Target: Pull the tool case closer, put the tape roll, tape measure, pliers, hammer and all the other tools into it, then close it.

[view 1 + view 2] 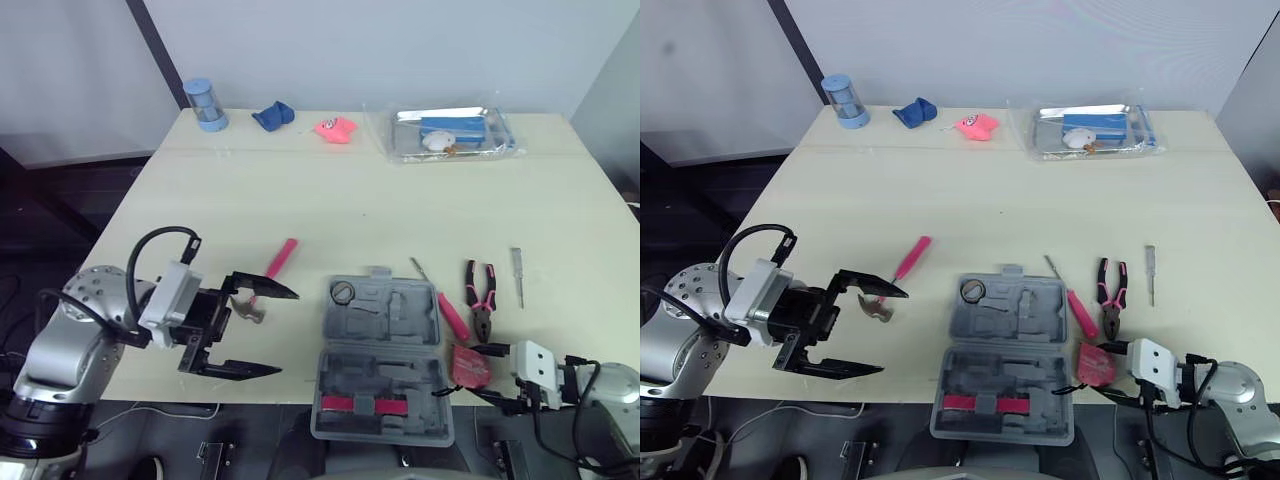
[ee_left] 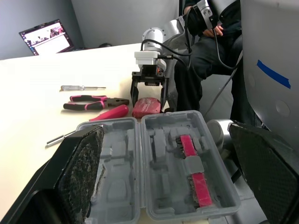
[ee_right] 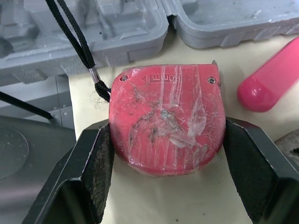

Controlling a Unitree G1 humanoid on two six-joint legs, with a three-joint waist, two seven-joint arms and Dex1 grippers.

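The grey tool case (image 1: 385, 350) lies open at the table's near edge, with a small tape roll (image 1: 343, 292) in its far half. My right gripper (image 1: 472, 372) is shut on the red tape measure (image 3: 166, 116), which rests on the table just right of the case. The pink-handled pliers (image 1: 482, 300) and a pink-handled screwdriver (image 1: 452, 315) lie beyond it, with a thin screwdriver (image 1: 517, 275) further right. The pink-handled hammer (image 1: 270, 270) lies left of the case. My left gripper (image 1: 287, 332) stands open, holding nothing, its fingertips by the hammer head (image 1: 245, 308) and pointing at the case.
Along the far edge stand a blue cup (image 1: 206, 103), a blue cloth (image 1: 272, 116), a pink object (image 1: 336, 128) and a clear tray (image 1: 452, 132) holding items. A seated person (image 2: 210, 46) is beyond the right arm. The case overhangs the table's near edge.
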